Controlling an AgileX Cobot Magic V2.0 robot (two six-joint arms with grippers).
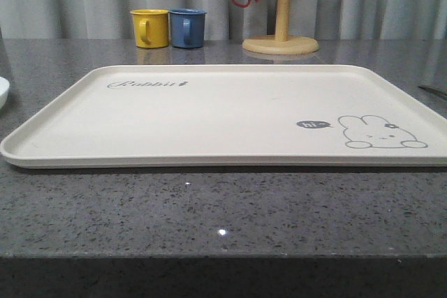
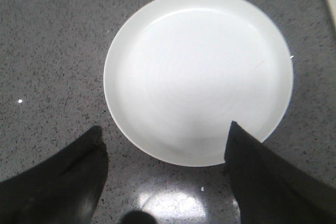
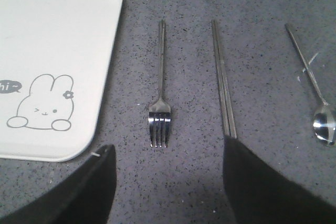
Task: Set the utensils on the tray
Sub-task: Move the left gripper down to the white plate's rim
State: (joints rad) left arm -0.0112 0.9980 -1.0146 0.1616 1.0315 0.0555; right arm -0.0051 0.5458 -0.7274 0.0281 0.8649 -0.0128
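Utensils are lying flat on the speckled grey stone counter [image 3: 189, 3] off the right edge of the large cream rectangular plastic tray [image 3: 47, 30] with the grey rabbit drawing, none of them on it yet. Nearest the tray is the shiny silver four-tined metal fork [image 3: 160, 106], then the pair of flat metal chopsticks [image 3: 222, 80], then the oval-bowled metal spoon [image 3: 314, 90] furthest right, all well apart from each other. I am judging them light, rigid and slick, lying so low that my fingers will likely have to pinch across the thin handles rather than the tines or bowl.

My right fingers [image 3: 165, 182] are hovering spread apart, touching nothing, with the fork's tines lying just ahead in the gap between them and the near chopstick tips close by one fingertip.

My left fingers [image 2: 165, 182] are also spread and empty above the round white shallow plate [image 2: 198, 74] on the counter left of the tray. It looks smooth, possibly breakable, best taken by its rim, which sits between my two fingertips.
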